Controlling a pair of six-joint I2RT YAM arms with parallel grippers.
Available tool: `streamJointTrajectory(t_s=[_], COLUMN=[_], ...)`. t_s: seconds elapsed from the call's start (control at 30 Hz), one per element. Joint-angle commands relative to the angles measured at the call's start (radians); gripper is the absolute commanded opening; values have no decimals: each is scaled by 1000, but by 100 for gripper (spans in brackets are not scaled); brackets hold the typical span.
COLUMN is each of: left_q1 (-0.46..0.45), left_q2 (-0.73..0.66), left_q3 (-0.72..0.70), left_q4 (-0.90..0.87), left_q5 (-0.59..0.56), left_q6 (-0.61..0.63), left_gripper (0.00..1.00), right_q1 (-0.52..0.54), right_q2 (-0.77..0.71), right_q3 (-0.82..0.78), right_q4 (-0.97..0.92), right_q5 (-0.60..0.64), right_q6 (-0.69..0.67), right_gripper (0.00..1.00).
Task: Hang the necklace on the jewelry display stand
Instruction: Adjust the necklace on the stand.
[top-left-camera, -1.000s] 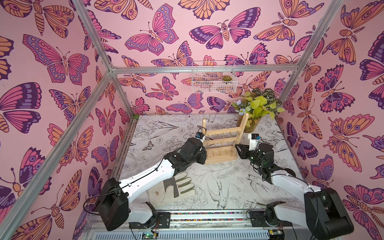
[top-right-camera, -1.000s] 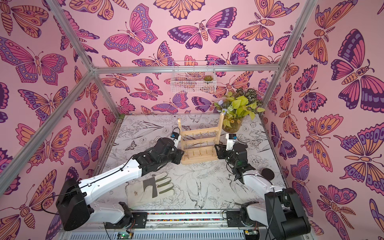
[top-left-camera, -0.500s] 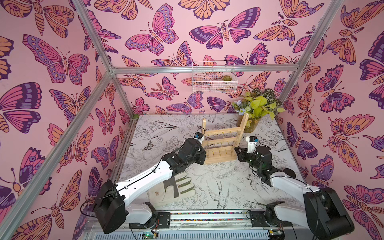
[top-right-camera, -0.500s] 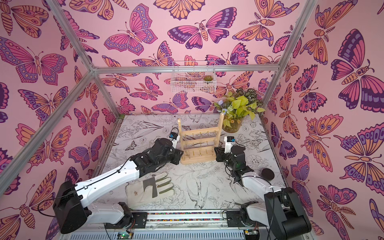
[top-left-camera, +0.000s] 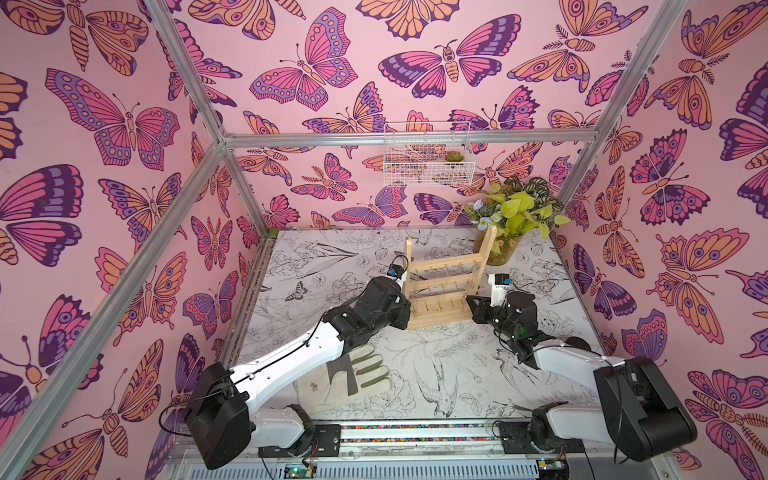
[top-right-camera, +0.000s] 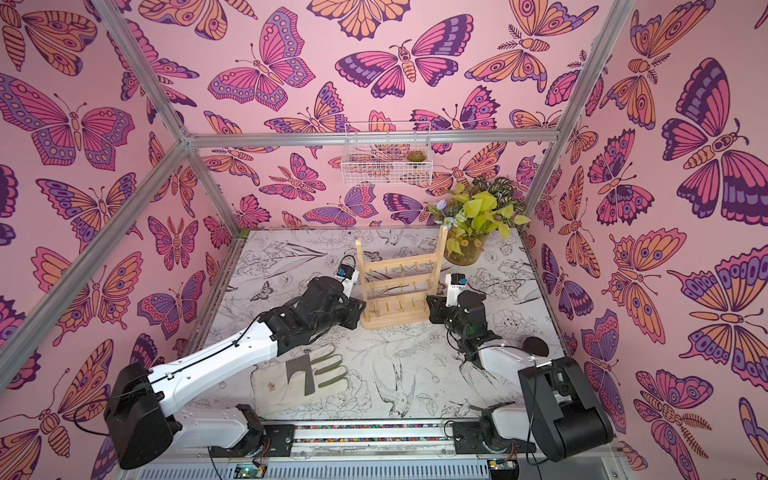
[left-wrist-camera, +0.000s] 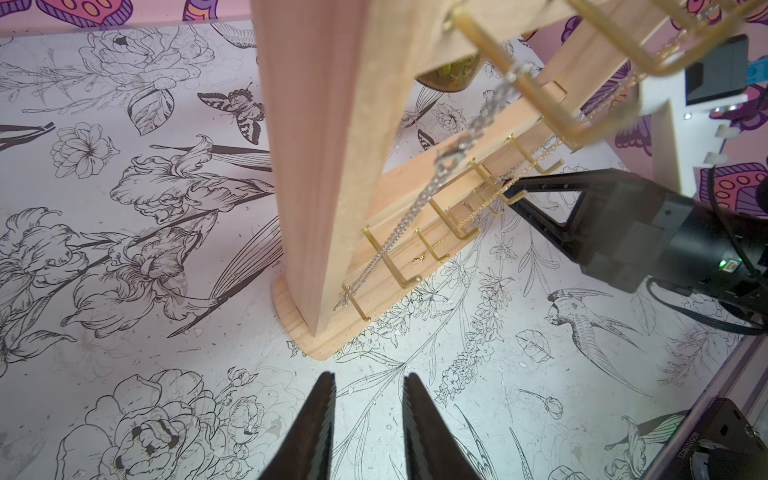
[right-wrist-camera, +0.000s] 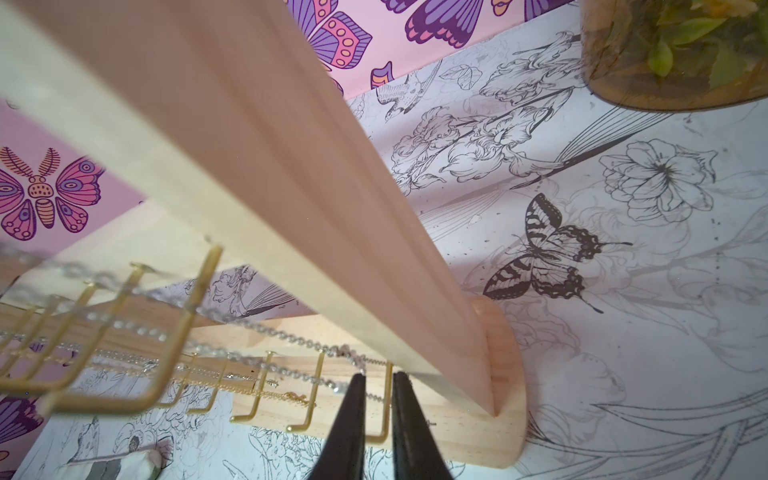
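Although both arms crowd the jewelry display stand (top-left-camera: 440, 321), most of the hanging looks done. The stand is upright on the printed surface (top-left-camera: 436, 353), and both top views show the left arm at one end of its base and the right arm at the other.

Seen from the left wrist, a silver necklace (left-wrist-camera: 405, 218) is caught high up at an upper crossbar. It drops past the bottom row of gold hooks (left-wrist-camera: 390, 262), and its end dangles just above the base beside the near upright. Thin gold chains (left-wrist-camera: 478, 208) hang further along.

From the right wrist, a stone-set silver chain (right-wrist-camera: 291, 340) runs down from the upper hooks to the very tips of the right claw (right-wrist-camera: 378, 374), close by the other upright. Whether that is the same piece I cannot tell. That claw's jaws are drawn near together with a slim gap showing. The chain meets one tip, so a pinch on it can be neither confirmed nor ruled out.

The left claw (left-wrist-camera: 369, 376) is released, its jaws apart and empty, poised over the surface just short of the base's corner.

My reading is that the chain sits on its hook. What remains is for the right claw to let go, if it holds anything, and for both arms to back off without snagging hooks or tipping the stand.
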Motion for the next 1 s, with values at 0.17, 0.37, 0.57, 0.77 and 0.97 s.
streamJointTrajectory(t_s=[0.17, 0.37, 0.57, 0.77, 0.97], left_q1=[11, 12, 14, 17, 20], left_q2=[-24, -27, -27, -61, -68], left_q3=[-22, -26, -34, -40, -42], left_q4=[9, 11, 12, 12, 12], left_q5=[-5, -4, -8, -8, -7], left_q6=[-1, 0, 0, 1, 4], left_gripper=[30, 30, 31, 31, 31], right_q1=[30, 37, 38, 42, 45], right_q2=[35, 38, 38, 41, 43], right_q3=[41, 40, 53, 72, 83], right_q4=[34, 40, 67, 80, 72], right_q5=[-15, 8, 50, 63, 68], right_q6=[1, 6, 23, 31, 23], right_gripper=[17, 21, 23, 21, 16])
